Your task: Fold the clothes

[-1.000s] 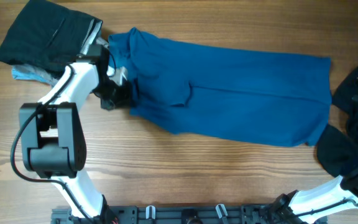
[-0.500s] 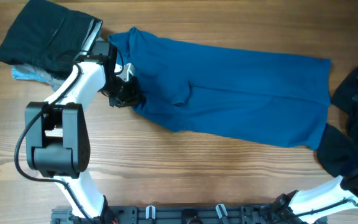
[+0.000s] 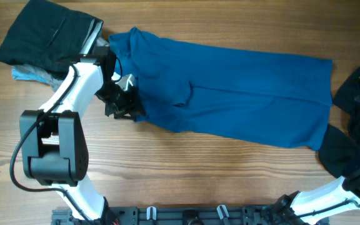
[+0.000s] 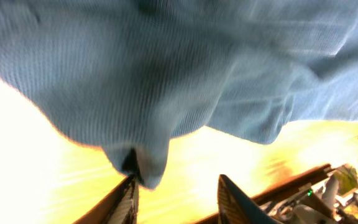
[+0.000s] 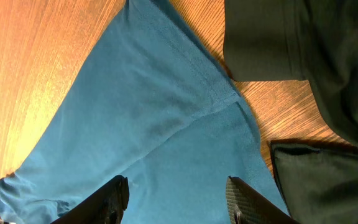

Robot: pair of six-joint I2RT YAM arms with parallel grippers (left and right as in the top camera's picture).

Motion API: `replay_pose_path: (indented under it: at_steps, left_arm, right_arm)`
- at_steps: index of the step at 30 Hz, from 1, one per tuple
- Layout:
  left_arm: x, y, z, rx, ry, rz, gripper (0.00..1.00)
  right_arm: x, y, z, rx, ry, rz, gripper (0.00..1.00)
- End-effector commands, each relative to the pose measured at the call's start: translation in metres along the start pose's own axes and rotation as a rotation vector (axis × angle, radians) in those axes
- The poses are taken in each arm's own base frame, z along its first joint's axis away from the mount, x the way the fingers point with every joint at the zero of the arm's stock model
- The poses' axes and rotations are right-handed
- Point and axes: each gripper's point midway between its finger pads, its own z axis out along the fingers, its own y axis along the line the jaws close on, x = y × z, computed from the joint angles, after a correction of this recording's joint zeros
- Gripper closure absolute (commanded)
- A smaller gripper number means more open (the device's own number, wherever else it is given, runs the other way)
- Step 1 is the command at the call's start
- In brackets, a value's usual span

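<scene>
Blue shirt (image 3: pixel 242 94) spread along bench (image 3: pixel 199 169), nothing gripped.
Your L hand (image 3: pixel 124 101) sits at its left edge nr the collar, fingers part-open, a fold drooping onto one tip, not pinched. R hand (image 5: pixel 178 199) hangs wide over the far corner, beside black pieces (image 5: pixel 303 37).

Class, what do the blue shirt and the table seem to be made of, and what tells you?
Blue shirt: soft matte knit, probably cotton jersey; fine ribs show in the left wrist view, and it creases loosely. Table: wood or wood-look laminate, smooth with slight sheen; long grain lines show.
</scene>
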Motion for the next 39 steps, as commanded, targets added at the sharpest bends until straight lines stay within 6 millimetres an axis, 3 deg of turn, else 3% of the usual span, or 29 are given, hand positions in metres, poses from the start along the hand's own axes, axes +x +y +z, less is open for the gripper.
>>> replay_pose_path:
  at_steps: [1,2,5,7,10,13,17,18,19,22,27,32,37,39]
  left_arm:
    - [0.001,-0.009,-0.008,0.032,-0.011,0.051,0.72]
    - [0.001,-0.009,-0.008,0.032,-0.012,0.054,0.72]
    - [0.002,-0.005,-0.008,0.01,-0.009,0.067,0.52]
    - [0.002,0.008,-0.004,-0.083,-0.01,0.12,0.36]
    - [-0.003,0.022,0.006,-0.191,-0.033,0.155,0.33]
    - [-0.01,0.02,0.018,-0.207,-0.068,0.199,0.33]
    - [-0.01,0.021,0.033,-0.215,-0.079,0.225,0.45]
    - [-0.006,0.023,0.037,-0.217,-0.067,0.224,0.66]
    - [-0.001,0.023,0.037,-0.213,-0.047,0.213,0.77]
    - [0.01,0.02,0.036,-0.188,-0.004,0.195,0.96]
    - [0.009,-0.014,0.015,-0.029,-0.001,0.185,0.96]
    - [-0.019,-0.049,-0.02,0.129,-0.104,0.214,0.95]
    - [-0.061,-0.058,-0.033,0.188,-0.271,0.218,0.71]
    - [-0.073,-0.065,-0.033,0.195,-0.316,0.257,0.46]
  right_arm:
    - [0.0,-0.002,0.0,0.014,-0.005,-0.023,0.45]
    - [0.001,-0.002,0.0,0.018,-0.004,-0.02,0.45]
    - [0.002,-0.004,0.0,0.028,0.002,-0.017,0.45]
    - [0.002,-0.005,0.001,0.03,0.003,-0.016,0.45]
    - [0.002,-0.005,0.001,0.03,0.003,-0.017,0.45]
    - [0.002,-0.005,0.001,0.03,0.003,-0.016,0.45]
    - [0.002,-0.005,0.001,0.03,0.003,-0.016,0.45]
    - [0.002,-0.005,0.001,0.03,0.003,-0.016,0.45]
    - [0.002,-0.005,0.001,0.03,0.003,-0.016,0.45]
    - [0.002,-0.005,0.001,0.028,0.001,-0.016,0.45]
    - [0.002,-0.004,0.001,0.025,0.001,-0.016,0.45]
    - [0.002,-0.004,0.001,0.025,0.001,-0.016,0.45]
    - [0.001,-0.004,0.001,0.024,-0.002,-0.018,0.45]
    - [0.001,-0.004,0.001,0.024,-0.003,-0.018,0.45]
